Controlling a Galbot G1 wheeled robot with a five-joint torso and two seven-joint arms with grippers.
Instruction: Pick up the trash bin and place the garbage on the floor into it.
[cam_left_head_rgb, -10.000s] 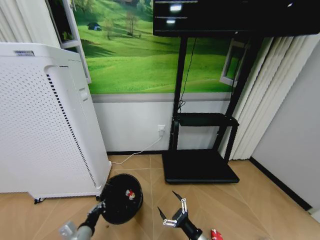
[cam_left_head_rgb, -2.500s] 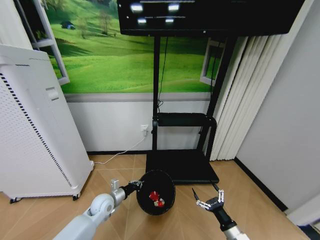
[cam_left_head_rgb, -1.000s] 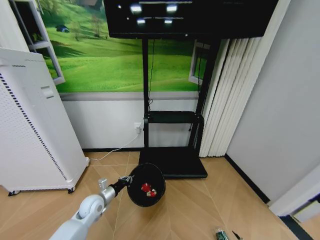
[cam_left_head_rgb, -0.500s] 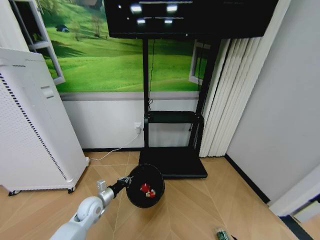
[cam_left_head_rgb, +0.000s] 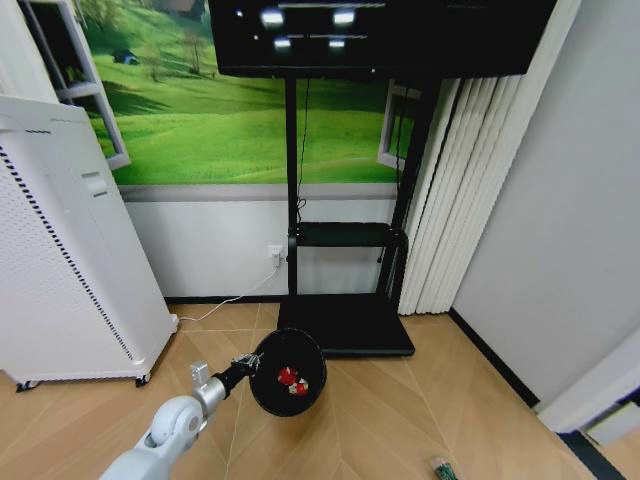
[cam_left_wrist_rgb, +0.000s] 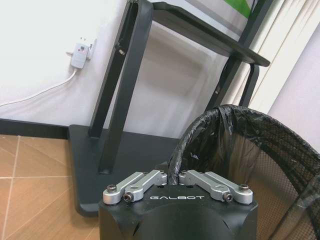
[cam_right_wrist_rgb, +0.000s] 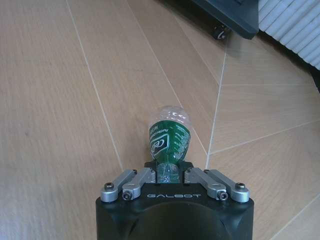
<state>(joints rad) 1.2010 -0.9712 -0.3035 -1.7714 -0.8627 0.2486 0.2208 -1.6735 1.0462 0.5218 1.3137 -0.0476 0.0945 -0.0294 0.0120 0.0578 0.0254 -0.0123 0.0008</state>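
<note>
At the far left of our head view stands the white perforated air purifier (cam_left_head_rgb: 70, 240); a small label shows on its side, but we cannot read it. Our left arm (cam_left_head_rgb: 165, 435) stretches forward and up from the lower left, roughly straight. The left gripper (cam_left_wrist_rgb: 176, 176), marked GALBOT on its body, has its fingers (cam_left_wrist_rgb: 142, 182) pinched together on the rim of the trash bin (cam_left_head_rgb: 288, 372), clamping the black liner where it folds over the mesh wall. The bin is held tipped, its mouth turned toward our head camera, above the floor (cam_left_head_rgb: 390, 420) and just in front of the black TV stand (cam_left_head_rgb: 345, 325). Two red-and-white wrapper pieces (cam_left_head_rgb: 291, 378) lie inside it.

Further right, low on the floor near the bottom edge of our head view, we see the green-labelled bottle (cam_left_head_rgb: 444, 468). In the right wrist view, the right gripper (cam_right_wrist_rgb: 171, 176), also marked GALBOT, points down toward the parquet, its fingers (cam_right_wrist_rgb: 137, 180) closed on the neck end of the bottle (cam_right_wrist_rgb: 169, 137). White lettering runs across the green label, too small for us to read. A white wall plug (cam_left_wrist_rgb: 80, 54) with its cable sits beside the stand's upright.
</note>
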